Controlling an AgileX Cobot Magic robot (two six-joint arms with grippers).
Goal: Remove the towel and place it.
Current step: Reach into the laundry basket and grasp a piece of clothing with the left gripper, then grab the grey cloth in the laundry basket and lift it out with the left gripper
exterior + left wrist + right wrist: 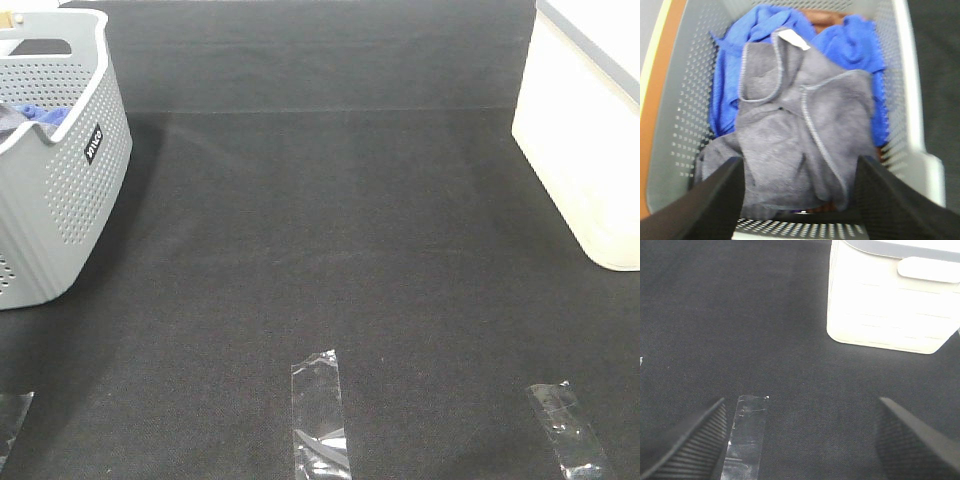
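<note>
towel (805, 135), slate grey, lies crumpled in grey perforated basket (685, 125) on top of blue cloth (855, 45). left end effector (800, 160) open, fingers spread either side of the towel, contact unclear. right end effector (801, 402) open wide over black desk (740, 315), near tape strip (747, 435) and white bin (885, 305).

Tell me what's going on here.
The left gripper hangs open over the grey basket, jaws apart either side of the greyish-purple towel, which lies crumpled on a bright blue cloth inside. The towel does not look gripped or lifted yet. The right gripper is open and empty above the black mat, near a strip of clear tape, with the white container beyond it.
</note>
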